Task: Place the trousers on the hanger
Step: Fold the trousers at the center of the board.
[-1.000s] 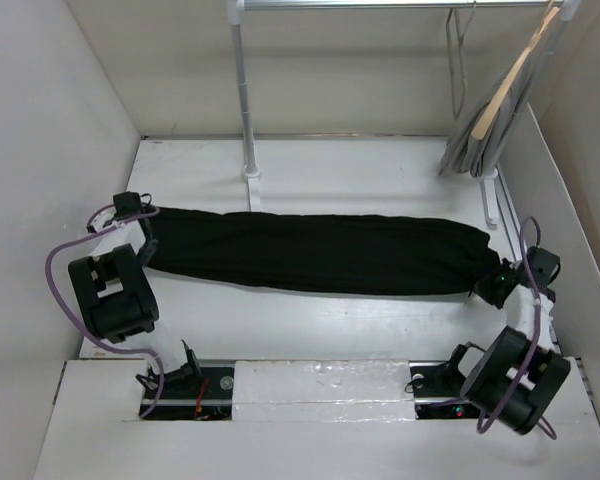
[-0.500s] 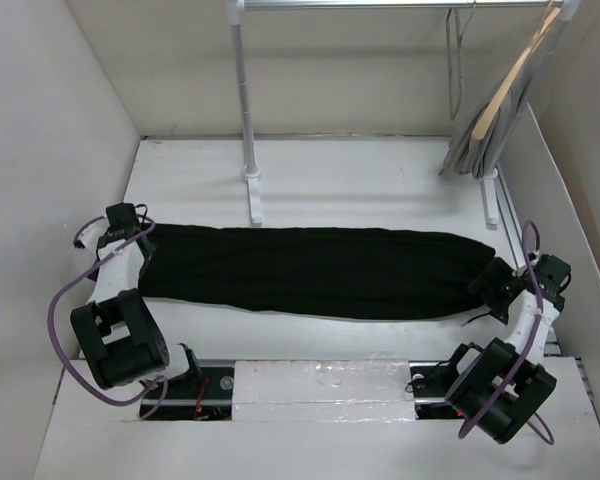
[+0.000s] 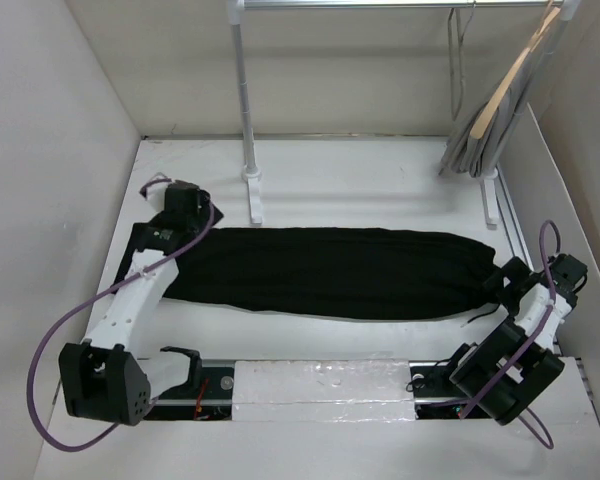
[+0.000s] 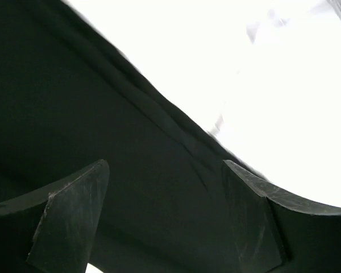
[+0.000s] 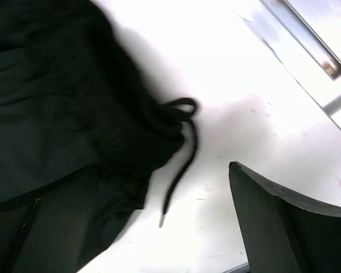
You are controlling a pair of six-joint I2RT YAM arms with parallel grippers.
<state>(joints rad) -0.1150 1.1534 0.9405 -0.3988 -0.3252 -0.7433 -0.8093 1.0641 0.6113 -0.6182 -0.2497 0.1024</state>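
As they lie flat, trousers (image 3: 320,272) run left-right, waist seemingly rightward

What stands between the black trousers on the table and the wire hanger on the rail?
Nothing visible does: only bare table lies between the trousers and the wire hanger. The grey garment on the wooden hanger hangs close on its right and may crowd it.

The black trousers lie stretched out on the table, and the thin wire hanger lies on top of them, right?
Not quite. The trousers do lie stretched out on the table, but the wire hanger hangs from the rail at the back, apart from them. The top external view shows it.
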